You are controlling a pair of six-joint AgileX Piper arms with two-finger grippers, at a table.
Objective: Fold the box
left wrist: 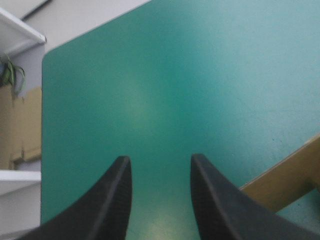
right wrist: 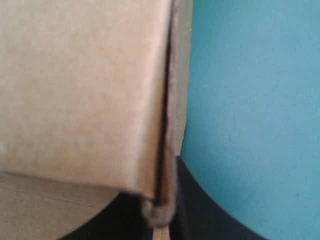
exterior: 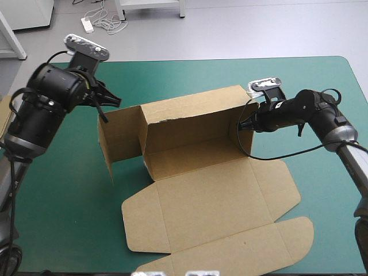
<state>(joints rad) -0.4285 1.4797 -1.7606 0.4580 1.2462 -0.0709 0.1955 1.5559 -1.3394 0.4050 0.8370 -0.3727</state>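
Note:
The brown box [exterior: 195, 190] lies in the middle of the teal-green table with its back wall and both end walls raised. Its lid and flaps lie flat toward the front edge. My right gripper [exterior: 244, 123] is at the box's right end wall, and in the right wrist view that gripper [right wrist: 165, 200] is shut on the doubled edge of the board [right wrist: 85, 90]. My left gripper [exterior: 109, 106] hangs just above the top corner of the left end flap. In the left wrist view this gripper [left wrist: 160, 162] is open over bare cover, with a box edge [left wrist: 290, 175] beside one finger.
More brown board [left wrist: 25, 125] shows beyond the table's left edge. Bare teal-green cover [exterior: 63, 201] stretches left of the box and along the far edge behind it. The flat lid flaps [exterior: 282, 236] reach close to the front edge.

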